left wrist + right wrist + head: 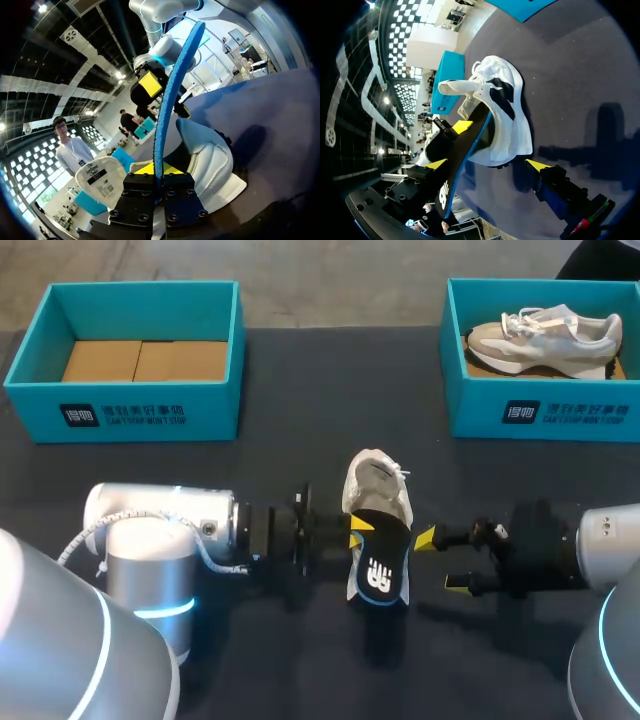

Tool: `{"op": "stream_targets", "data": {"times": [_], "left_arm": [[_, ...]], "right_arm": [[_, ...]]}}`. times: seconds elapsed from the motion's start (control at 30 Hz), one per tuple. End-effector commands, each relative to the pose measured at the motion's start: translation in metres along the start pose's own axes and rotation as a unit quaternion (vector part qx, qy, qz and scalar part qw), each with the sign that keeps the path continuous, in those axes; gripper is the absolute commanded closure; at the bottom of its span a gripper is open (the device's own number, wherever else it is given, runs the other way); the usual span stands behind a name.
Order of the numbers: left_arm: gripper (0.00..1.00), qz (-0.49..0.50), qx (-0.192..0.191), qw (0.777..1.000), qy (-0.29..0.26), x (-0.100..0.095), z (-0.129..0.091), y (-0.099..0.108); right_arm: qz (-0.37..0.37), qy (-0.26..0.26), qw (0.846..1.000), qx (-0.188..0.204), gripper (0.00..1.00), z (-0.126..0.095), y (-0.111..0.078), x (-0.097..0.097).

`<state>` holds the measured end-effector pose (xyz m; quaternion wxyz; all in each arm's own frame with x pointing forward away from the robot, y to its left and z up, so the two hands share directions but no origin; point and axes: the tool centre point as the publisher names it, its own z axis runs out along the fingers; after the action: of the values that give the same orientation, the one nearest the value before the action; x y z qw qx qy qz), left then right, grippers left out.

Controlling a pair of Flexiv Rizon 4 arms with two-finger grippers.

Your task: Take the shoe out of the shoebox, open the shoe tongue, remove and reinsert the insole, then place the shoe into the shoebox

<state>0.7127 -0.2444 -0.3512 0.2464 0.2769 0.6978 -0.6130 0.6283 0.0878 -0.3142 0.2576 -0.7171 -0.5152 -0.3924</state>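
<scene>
A white shoe (377,490) lies on the dark table at mid-front, toe toward the back. Its black insole (381,562) with a blue edge sticks out of the heel opening toward the front. My left gripper (357,531) comes in from the left and is shut on the insole's edge. In the left wrist view the insole (172,85) rises edge-on from between the fingers of that gripper (159,171), with the shoe (207,155) beside it. My right gripper (440,560) stands open just right of the shoe. In the right wrist view the insole (462,157) lies beyond the spread fingers of the right gripper (487,165).
A teal shoebox (120,415) with only cardboard inside stands at the back left. A second teal shoebox (545,415) at the back right holds a beige and white shoe (545,338). Bare table lies between the boxes and the arms.
</scene>
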Motion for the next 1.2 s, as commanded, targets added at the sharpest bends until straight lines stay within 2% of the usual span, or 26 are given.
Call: {"op": "stream_targets", "data": {"times": [0.03, 0.53, 0.57, 0.6, 0.63, 1.2], "left_arm": [[1.00, -0.003, -0.010, 1.000, 0.000, 0.003, 0.004, 0.002], [1.00, -0.011, 0.003, 1.000, 0.004, 0.002, -0.002, 0.000], [0.89, -0.011, 0.003, 1.000, 0.004, 0.002, -0.002, 0.000], [0.89, -0.011, 0.003, 1.000, 0.004, 0.002, -0.002, 0.000], [0.70, -0.010, 0.006, 1.000, 0.005, 0.001, -0.003, -0.002], [0.62, 0.009, 0.022, 1.000, 0.012, 0.003, -0.002, -0.019]], "right_arm": [[0.000, -0.002, 1.000, -0.001, 0.00, 0.000, -0.001, 0.001], [0.000, -0.002, 1.000, -0.001, 0.00, 0.000, -0.001, 0.001], [0.000, -0.002, 1.000, -0.001, 0.00, 0.000, -0.001, 0.001], [0.000, -0.002, 1.000, -0.001, 0.00, 0.000, -0.001, 0.001], [0.000, -0.002, 1.000, -0.001, 0.00, 0.000, -0.001, 0.001], [0.000, -0.002, 1.000, -0.001, 0.00, 0.000, -0.001, 0.001]]}}
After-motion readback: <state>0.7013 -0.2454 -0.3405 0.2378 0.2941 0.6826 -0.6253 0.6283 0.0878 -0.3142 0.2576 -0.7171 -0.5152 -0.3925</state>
